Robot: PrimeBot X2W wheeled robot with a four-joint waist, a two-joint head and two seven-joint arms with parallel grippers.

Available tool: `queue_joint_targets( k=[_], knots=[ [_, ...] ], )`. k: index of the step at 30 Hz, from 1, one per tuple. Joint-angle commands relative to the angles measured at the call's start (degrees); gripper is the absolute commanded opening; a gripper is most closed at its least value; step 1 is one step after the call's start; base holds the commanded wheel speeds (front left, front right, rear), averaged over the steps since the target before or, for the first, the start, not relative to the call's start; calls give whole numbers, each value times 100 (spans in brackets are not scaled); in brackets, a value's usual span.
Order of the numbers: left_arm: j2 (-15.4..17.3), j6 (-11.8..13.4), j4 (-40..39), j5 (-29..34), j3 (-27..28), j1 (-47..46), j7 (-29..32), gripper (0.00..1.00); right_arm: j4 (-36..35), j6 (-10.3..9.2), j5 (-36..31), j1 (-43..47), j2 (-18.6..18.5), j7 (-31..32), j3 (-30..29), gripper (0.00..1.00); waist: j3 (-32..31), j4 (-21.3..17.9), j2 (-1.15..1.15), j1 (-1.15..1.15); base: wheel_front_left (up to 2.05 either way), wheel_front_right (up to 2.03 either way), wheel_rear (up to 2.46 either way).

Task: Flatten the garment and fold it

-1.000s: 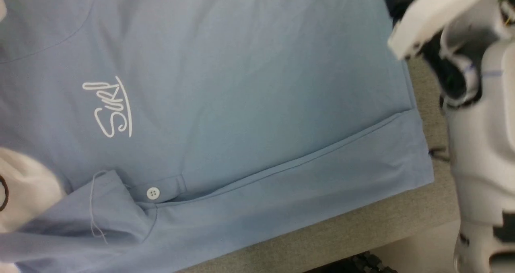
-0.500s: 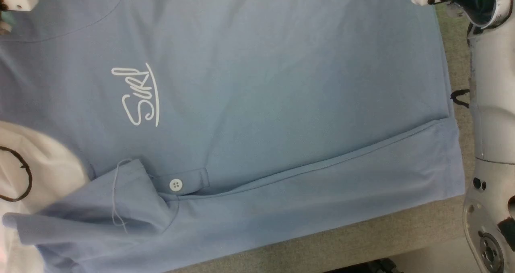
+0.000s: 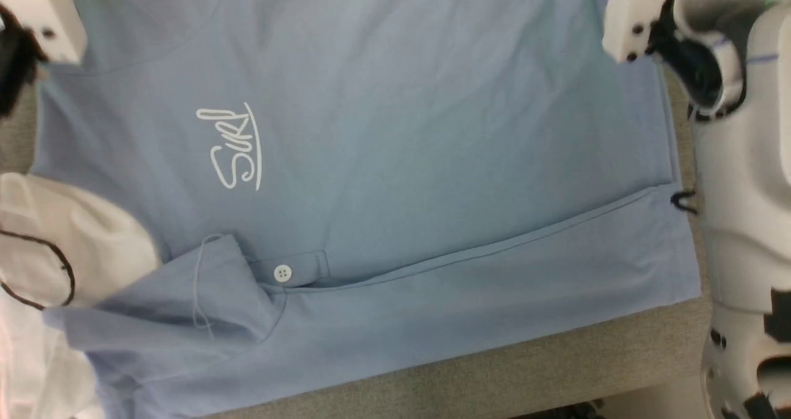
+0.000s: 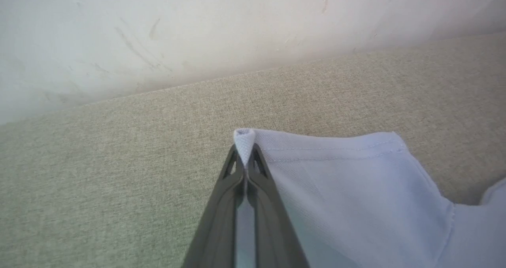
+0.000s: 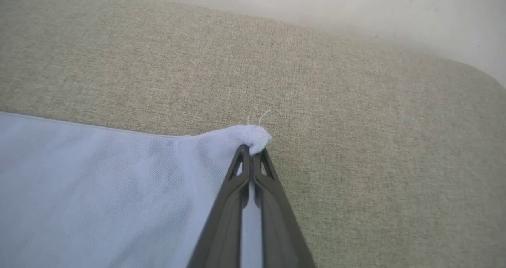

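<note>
The beige cloth-topped desk (image 3: 556, 369) carries the light blue polo shirt (image 3: 401, 159), spread front-up. The left pincer (image 4: 246, 157) is clamped tight on what looks like a sleeve corner; the right pincer (image 5: 252, 153) pinches another corner, fingers together.

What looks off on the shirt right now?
A loose thread lies across the turned-back flap beside the button, and a long fold line crosses the shirt, so it isn't flat yet.

A white cursive logo (image 3: 230, 149), seemingly "Surf", runs sideways on the chest of the garment (image 3: 432, 128).
</note>
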Motion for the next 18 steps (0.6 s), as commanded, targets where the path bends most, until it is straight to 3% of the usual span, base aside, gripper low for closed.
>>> queue_joint_targets(
  k=[1, 8, 18],
  knots=[
    [-12, -13, -126, 23, 91, 351, -366, 0, -121, -12, 95, 253, -92, -383, 76, 0, -425, 98, 0, -1, 0, 0, 0],
    [-149, 148, -982, -428, 560, 1878, -1354, 0, -355, -12, 377, 1190, -430, -1410, 350, 0, -1206, 245, 0, -1, 0, 0, 0],
    [-314, 332, -1985, -985, 868, 3998, -1779, 0, -43, -12, 489, 2220, -921, -2027, 611, 0, -2022, 545, 0, -1, 0, 0, 0]
  ],
)
